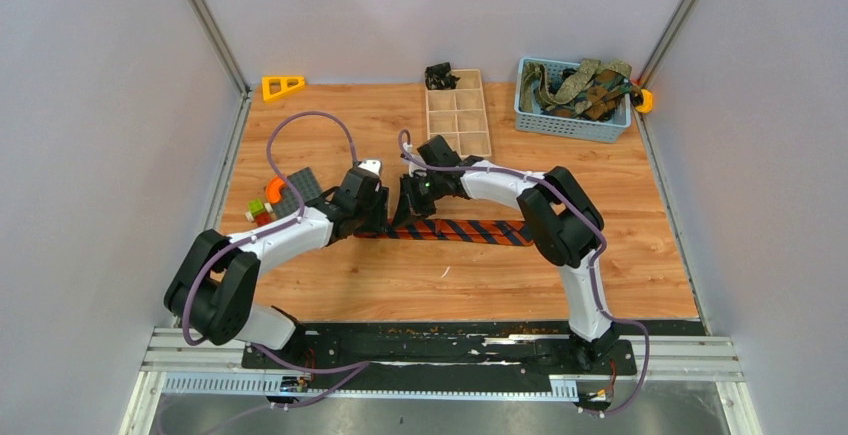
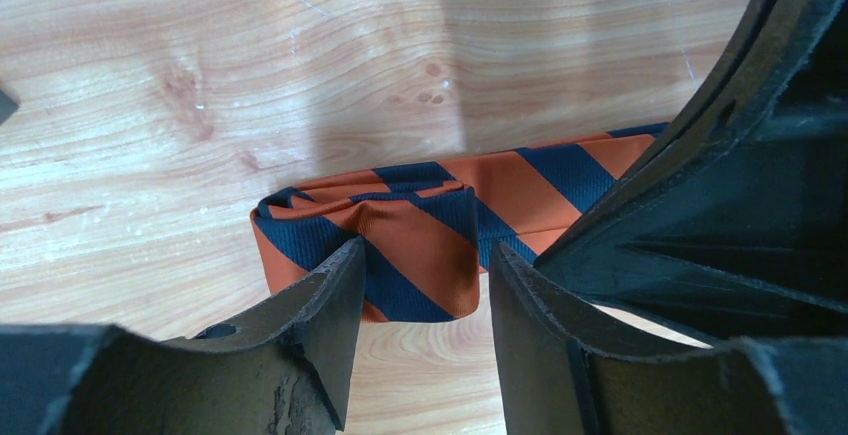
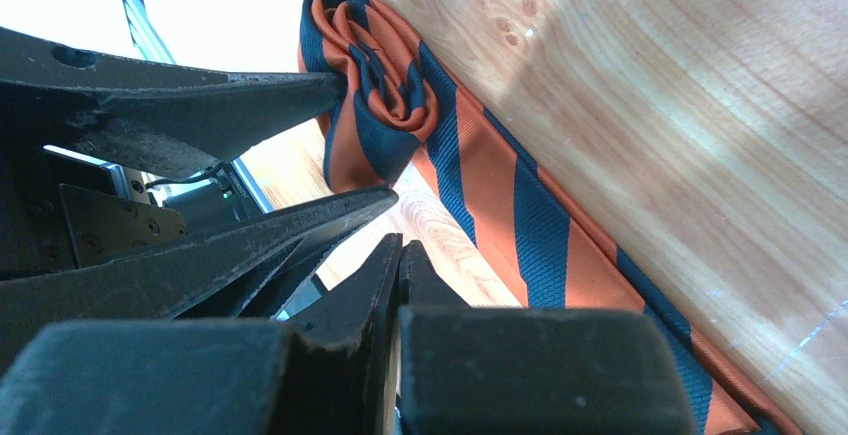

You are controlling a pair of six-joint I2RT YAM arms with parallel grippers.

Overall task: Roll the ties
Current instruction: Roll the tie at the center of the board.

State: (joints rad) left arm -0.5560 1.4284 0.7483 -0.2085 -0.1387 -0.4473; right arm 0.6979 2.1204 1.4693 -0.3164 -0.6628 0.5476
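Wood-grain boards make up the surface (image 1: pixel 450 275), and both arms reach in to meet over its middle. Across that middle lies the striped tie (image 1: pixel 470 231), orange and navy. Most of it is flat and stretched toward the right, and its left end is already wound. More ties (image 1: pixel 585 85), olive and brown, are heaped in the blue basket (image 1: pixel 572 127) at the far right corner. A compartment tray (image 1: pixel 458 115) stands just beside the basket.

The roll (image 2: pixel 390 245) is small and a little loose, with only a few turns taken up. The job looks to be at an early stage: one tie started, and the heap in the basket untouched.

The left gripper (image 2: pixel 425 250) sits at the roll with its jaws parted to either side. In the right wrist view one finger touches the coil, but the fabric does not look pinched. I read this as a release rather than a hold.

The right gripper (image 3: pixel 400 250) is clenched tight on nothing and hangs just above the flat stretch of the tie, near the coil.

The step in hand seems to be a regrasp between turns. The next move probably calls for a fresh hold on the roll and another turn along the flat length, with something steadying the coil so that it does not spring open.
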